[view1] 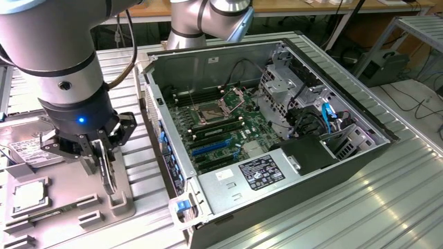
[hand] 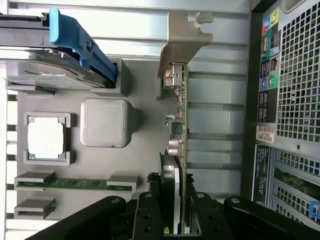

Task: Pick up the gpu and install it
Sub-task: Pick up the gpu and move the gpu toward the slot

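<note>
As the exterior view has it, the pincer (view1: 102,155) hangs over the grey holder tray (view1: 69,218) at the exterior view's left, beside the open computer case (view1: 277,135). Its jaws are drawn in narrow and clamped on the gpu (view1: 107,174), which hangs on edge with its lower end clear of the tray's slot block. A CPU chip (view1: 29,196) lies in the tray nearby. From the wrist view, the black fingers (hand: 148,215) press either face of the gpu (hand: 181,125), seen edge-on, with its silver bracket (hand: 186,40) at the far end, near the case's rear panel (hand: 295,100).
</note>
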Available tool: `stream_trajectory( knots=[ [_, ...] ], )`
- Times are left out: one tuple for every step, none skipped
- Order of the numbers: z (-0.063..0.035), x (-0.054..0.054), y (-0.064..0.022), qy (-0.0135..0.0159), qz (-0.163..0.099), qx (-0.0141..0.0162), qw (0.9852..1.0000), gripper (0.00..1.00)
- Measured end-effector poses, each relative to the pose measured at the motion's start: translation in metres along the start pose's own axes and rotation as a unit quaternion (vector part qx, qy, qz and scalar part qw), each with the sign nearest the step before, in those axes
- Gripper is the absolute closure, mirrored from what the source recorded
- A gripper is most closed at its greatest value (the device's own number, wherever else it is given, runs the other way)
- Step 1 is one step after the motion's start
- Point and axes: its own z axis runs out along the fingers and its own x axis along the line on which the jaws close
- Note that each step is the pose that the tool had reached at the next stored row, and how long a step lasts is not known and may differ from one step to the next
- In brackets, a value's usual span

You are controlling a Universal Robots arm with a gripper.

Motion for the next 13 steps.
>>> stream_trajectory(
  knots=[
    [-0.0011,0.0,0.0,0.0,0.0,0.0,1.0,0.72],
    [-0.0022,0.0,0.0,0.0,0.0,0.0,1.0,0.72],
    [-0.0037,0.0,0.0001,0.0,0.0,0.0,1.0,0.72],
    [-0.0055,0.0,0.0001,0.0,0.0,0.0,1.0,0.72],
    [-0.0077,0.0,0.0002,0.0,0.0,0.0,1.0,0.72],
    [-0.0094,0.0,0.0002,0.0,0.0,0.0,1.0,0.72],
    [-0.0114,0.0,0.0003,0.0,0.0,0.0,1.0,0.72],
    [-0.0133,0.0,0.0004,0.0,0.0,0.0,1.0,0.72],
    [-0.0152,0.0,0.0004,0.0001,0.0,0.0,1.0,0.72],
    [-0.017,0.0,0.0005,0.0,0.0,0.0,1.0,0.72],
    [-0.0192,0.0,0.0005,0.0,0.0,0.0,1.0,0.72],
    [-0.0213,0.0,0.0006,0.0,0.0,0.0,1.0,0.72],
    [-0.0234,0.0,0.0007,0.0,0.0,0.0,1.0,0.72]
  ],
)
